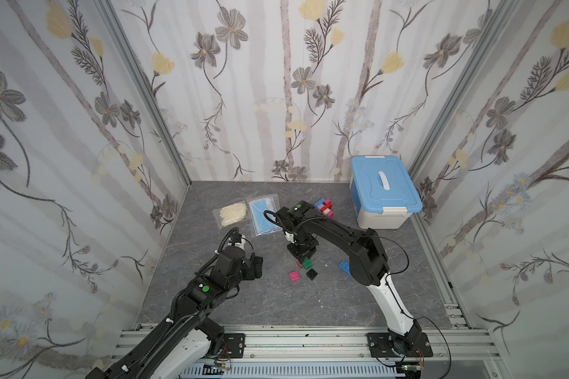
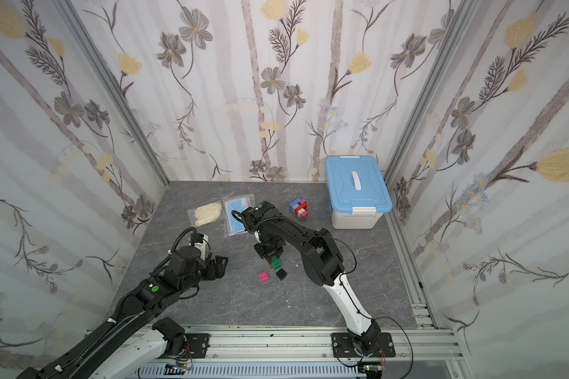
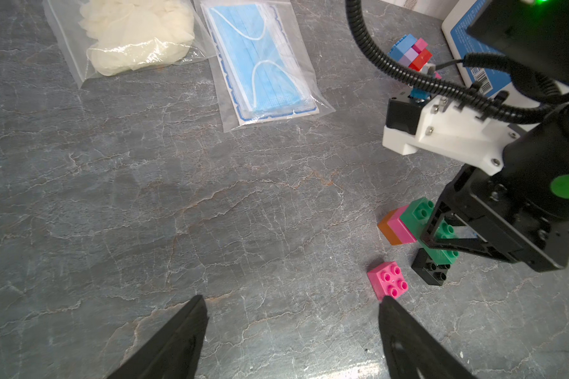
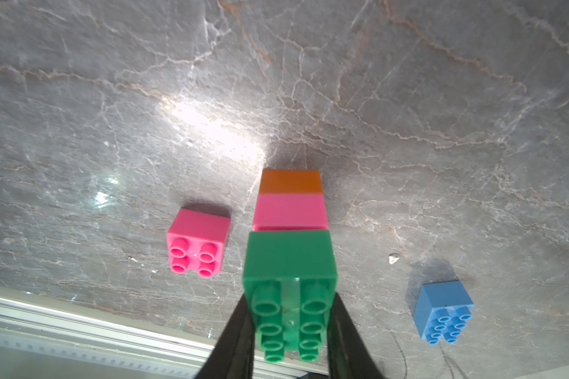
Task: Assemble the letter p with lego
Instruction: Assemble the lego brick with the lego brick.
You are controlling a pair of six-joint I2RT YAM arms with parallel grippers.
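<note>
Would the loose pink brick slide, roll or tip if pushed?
Probably slide: the pink brick sits flat, studs up, on the glossy table, squat and boxy, so unlikely to roll or tip. It looks like hard plastic, so likely stiff and light. A push could knock it into the black brick nearby.

A blue-lidded box stood well right of the right claw. A glove bag and a mask bag lay beyond it, leftward.

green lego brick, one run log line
right fingers: shut on long green plastic brick | below it: square pink plastic brick on square orange plastic brick | left fingers: open, empty
</note>
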